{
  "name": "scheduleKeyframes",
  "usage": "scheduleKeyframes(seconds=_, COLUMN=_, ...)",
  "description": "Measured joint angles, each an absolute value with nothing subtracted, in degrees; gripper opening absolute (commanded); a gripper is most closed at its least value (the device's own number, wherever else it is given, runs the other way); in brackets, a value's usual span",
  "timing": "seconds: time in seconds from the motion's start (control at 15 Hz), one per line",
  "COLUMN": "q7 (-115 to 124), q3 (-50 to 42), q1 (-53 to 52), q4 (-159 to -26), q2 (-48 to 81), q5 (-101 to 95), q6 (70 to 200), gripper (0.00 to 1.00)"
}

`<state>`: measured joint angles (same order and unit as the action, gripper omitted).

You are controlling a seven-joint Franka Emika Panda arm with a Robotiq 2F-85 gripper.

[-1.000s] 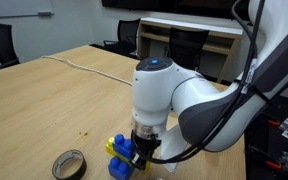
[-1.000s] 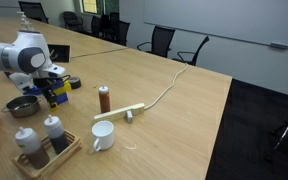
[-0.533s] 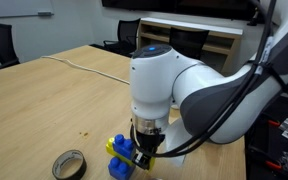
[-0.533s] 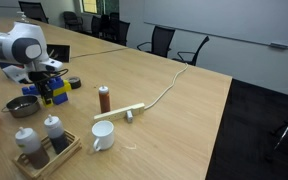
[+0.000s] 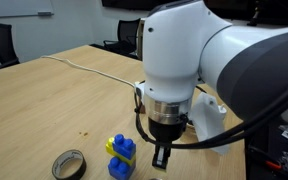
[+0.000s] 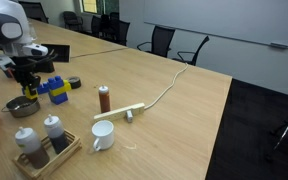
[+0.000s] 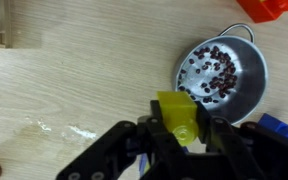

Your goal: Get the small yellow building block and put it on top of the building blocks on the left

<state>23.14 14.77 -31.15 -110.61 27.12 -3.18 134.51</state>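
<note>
My gripper (image 7: 176, 150) is shut on the small yellow block (image 7: 176, 115), which fills the space between the two black fingers in the wrist view. In both exterior views the gripper (image 5: 162, 157) (image 6: 29, 88) hangs above the table, beside the stack of blue and yellow building blocks (image 5: 121, 156) (image 6: 57, 90) and apart from it. The held block is hard to make out in the exterior views. A corner of a blue block (image 7: 284, 128) shows at the right edge of the wrist view.
A metal bowl of dark beans (image 7: 224, 72) (image 6: 22, 106) lies just under the gripper. A tape roll (image 5: 69, 165) (image 6: 75, 83), a brown bottle (image 6: 104, 98), a white mug (image 6: 102, 135), a tray of bottles (image 6: 42, 148), a power strip (image 6: 124, 112) and a red object (image 7: 269, 8) are nearby.
The gripper has risen from the block stack with the yellow block in it and moved sideways, toward the metal bowl.
</note>
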Motion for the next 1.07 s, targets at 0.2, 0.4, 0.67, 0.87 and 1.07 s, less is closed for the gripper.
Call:
scheduleKeyframes(seconds=0.2, q7=17.5, q3=17.7, q1=-30.9, q4=-114.0, q2=24.6, q5=-1.1, q6=136.1, gripper=0.1)
scheduleKeyframes(seconds=0.4, q7=12.4, q3=20.1, q1=-30.6, q4=-116.8, q2=23.2, q5=0.3, q6=138.3, gripper=0.1)
scheduleKeyframes(seconds=0.67, q7=6.7, q3=22.5, q1=-30.0, q4=-120.0, q2=21.3, q5=0.9, q6=142.1, gripper=0.1)
scheduleKeyframes(seconds=0.87, q7=3.1, q3=24.4, q1=-29.0, q4=-122.3, q2=19.5, q5=3.0, q6=144.1, gripper=0.1)
scheduleKeyframes(seconds=1.07, q7=0.1, q3=26.4, q1=-28.1, q4=-124.3, q2=18.1, q5=6.2, q6=144.4, gripper=0.1)
